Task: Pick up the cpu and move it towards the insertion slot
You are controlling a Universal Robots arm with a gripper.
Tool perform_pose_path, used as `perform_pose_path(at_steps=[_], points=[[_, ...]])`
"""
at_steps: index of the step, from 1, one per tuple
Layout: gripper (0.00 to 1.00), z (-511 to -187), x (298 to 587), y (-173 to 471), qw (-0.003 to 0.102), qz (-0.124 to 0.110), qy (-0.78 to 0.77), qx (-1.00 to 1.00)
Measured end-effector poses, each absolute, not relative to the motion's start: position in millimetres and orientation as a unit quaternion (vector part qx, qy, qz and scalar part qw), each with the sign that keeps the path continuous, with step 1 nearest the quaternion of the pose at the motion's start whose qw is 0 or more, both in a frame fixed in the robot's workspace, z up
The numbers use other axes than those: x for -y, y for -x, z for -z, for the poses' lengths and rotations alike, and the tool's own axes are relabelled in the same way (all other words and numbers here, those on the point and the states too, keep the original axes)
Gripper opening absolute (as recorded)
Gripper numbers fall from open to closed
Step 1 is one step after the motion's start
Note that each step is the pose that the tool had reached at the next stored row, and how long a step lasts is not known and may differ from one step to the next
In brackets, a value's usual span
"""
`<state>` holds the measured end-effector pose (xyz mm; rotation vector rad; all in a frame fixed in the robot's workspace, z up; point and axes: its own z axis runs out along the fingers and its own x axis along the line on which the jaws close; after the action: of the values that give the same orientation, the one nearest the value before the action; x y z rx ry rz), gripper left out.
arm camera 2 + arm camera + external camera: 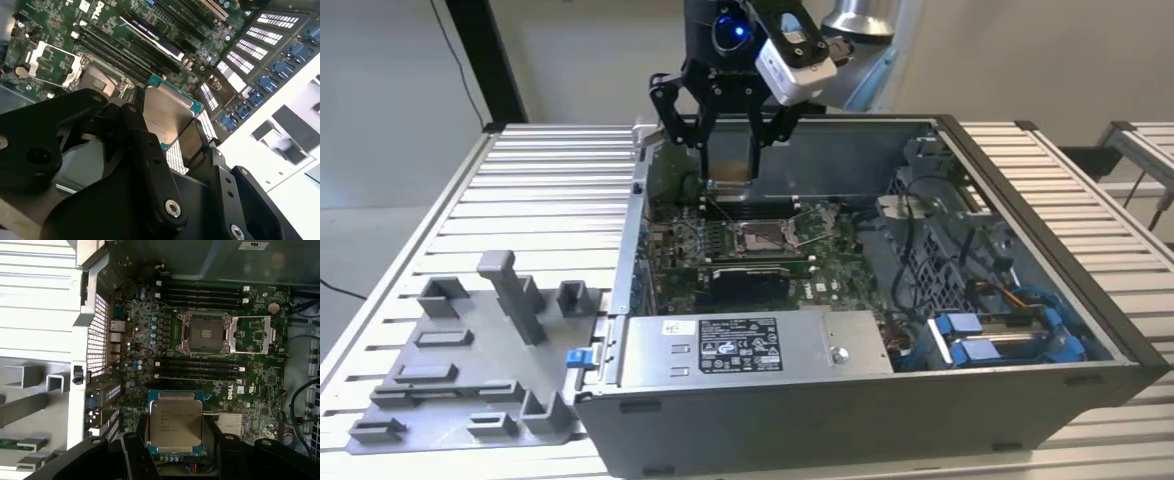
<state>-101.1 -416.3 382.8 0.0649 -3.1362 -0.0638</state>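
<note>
Hanging vertically over the open case [1067,300], the tool [727,165] grips the cpu [176,424]; insertion slot [205,332] lies below.

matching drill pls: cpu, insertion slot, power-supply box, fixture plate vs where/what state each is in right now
1. cpu
2. insertion slot
3. power-supply box
4. fixture plate

A. grey, on the slatted table beside the case
B. lid open, nothing seated in it
C. silver, along the case's near wall
D. held in the claw, above the motherboard

Pairs: 1-D, 2-B, 3-C, 4-A
</note>
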Motion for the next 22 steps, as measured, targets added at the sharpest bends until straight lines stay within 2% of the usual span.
perform_pose_path(at_steps=[22], points=[[0.00,-382.5,393.4,101.1,0.002,0.020,-0.021,1.000]])
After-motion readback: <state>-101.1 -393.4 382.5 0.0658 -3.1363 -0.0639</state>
